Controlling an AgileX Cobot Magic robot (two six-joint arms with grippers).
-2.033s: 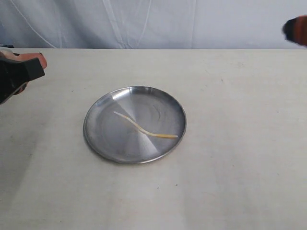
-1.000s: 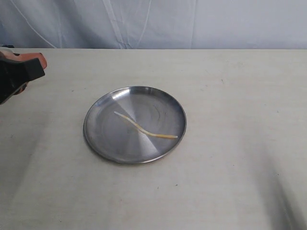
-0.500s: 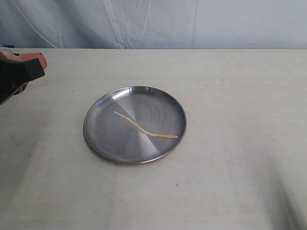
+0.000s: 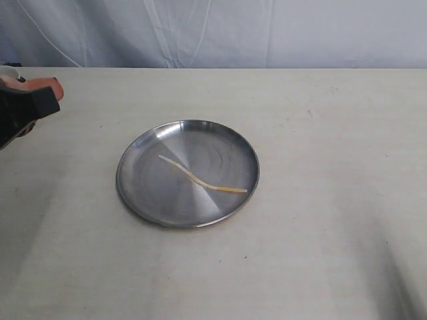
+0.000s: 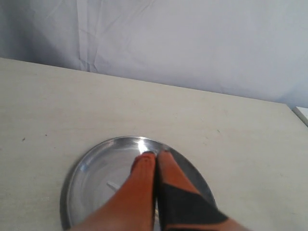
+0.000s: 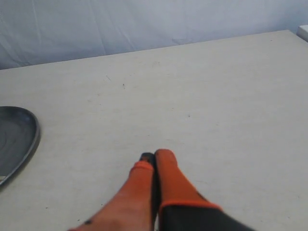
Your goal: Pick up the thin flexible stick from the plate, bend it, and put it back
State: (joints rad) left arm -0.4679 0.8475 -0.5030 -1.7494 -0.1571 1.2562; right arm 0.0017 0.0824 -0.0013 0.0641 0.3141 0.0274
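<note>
The stainless-steel plate lies flat on a pale cream table. It is round and shallow, with a low raised rim, and its surface shines in a fan of light and grey. The thin flexible stick lies inside the plate, on its bottom. It is a pale yellow strand with a soft wave in it, not straight. One end lies a little to the left of the plate's middle. The other end comes close to the rim on the plate's right side, but it does not cross the rim. Nothing touches the stick.

The left gripper is well apart from the plate, out beyond its left side and above the table. In the exterior view only a part of it shows at the picture's edge. In the left wrist view its two fingers, one orange and one black with an orange tip, are pressed together with nothing between them. The tips point toward the plate, and a short piece of the stick shows on the metal beside the fingers.

The right gripper does not show in the exterior view. In the right wrist view it hangs over bare table on the plate's right side, and only a curved piece of the plate's rim shows at the picture's edge. Its orange fingers are also pressed together and hold nothing.

Behind the plate, past the far edge of the table, hangs a whitish cloth with soft folds.
</note>
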